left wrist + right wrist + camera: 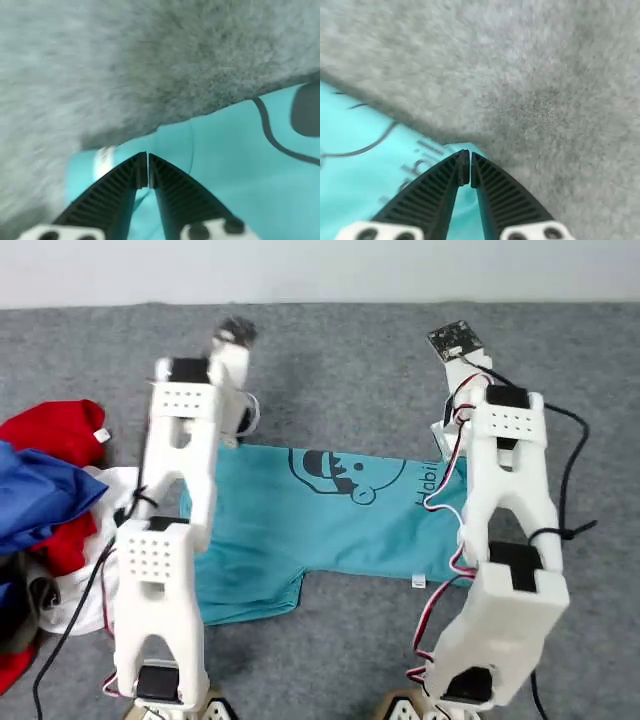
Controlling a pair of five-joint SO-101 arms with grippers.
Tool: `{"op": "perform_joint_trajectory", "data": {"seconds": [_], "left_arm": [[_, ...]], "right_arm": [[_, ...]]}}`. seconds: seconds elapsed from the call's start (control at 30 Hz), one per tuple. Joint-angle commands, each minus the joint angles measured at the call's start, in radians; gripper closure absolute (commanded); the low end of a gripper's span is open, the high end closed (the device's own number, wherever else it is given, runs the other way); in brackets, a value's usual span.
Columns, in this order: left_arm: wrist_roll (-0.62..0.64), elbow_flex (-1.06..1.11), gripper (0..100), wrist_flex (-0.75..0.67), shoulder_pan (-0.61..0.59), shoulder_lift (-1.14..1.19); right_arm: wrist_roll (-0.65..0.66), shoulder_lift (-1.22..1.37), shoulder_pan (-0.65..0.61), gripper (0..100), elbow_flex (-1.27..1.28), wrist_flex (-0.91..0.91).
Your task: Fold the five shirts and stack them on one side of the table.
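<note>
A fuzzy grey felt table [340, 350] carries a smooth teal shirt [330, 530], spread flat between the arms. A rumpled heap [45, 500] of red, blue and white shirts bunches beside the left arm. The ribbed black wedges of the left gripper [148, 172] and the right gripper [470, 170] are closed tip to tip over the teal shirt's far edge.

The left gripper [148, 171] and right gripper [470, 168] are both closed.

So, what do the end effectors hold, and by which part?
Both seem to pinch the teal shirt by its far edge, left end effector and right end effector at opposite corners.
</note>
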Motion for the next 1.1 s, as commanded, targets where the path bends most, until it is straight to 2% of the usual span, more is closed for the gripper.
{"op": "perform_joint_trajectory", "data": {"seconds": [0.0, 0.17, 0.3, 0.4, 0.53, 0.73, 0.9, 1.07], "left_arm": [[0.009, -0.047, 98, -0.041, -0.008, 0.061], [0.0, -0.177, 98, 0.081, -0.069, 0.138], [-0.06, -0.277, 98, 0.187, -0.121, 0.204], [-0.061, -0.315, 98, 0.207, -0.164, 0.209], [-0.064, -0.305, 98, 0.207, -0.183, 0.11], [-0.061, -0.246, 98, 0.207, -0.138, -0.087], [-0.06, -0.208, 98, 0.206, -0.091, -0.222], [-0.014, -0.209, 98, 0.201, -0.114, -0.299]], "right_arm": [[-0.009, 0.054, 0.015, 98.0, -0.037, -0.076], [-0.009, 0.15, 0.07, 98.0, -0.038, -0.128], [-0.008, 0.179, 0.117, 98.0, -0.038, -0.133], [-0.008, 0.17, 0.151, 98.0, -0.038, -0.113], [-0.009, 0.116, 0.196, 98.0, -0.038, -0.045], [-0.009, -0.005, 0.22, 98.0, -0.038, 0.058], [-0.026, -0.113, 0.194, 98.0, -0.038, 0.128], [-0.06, -0.209, 0.111, 97.7, -0.038, 0.194]]}}
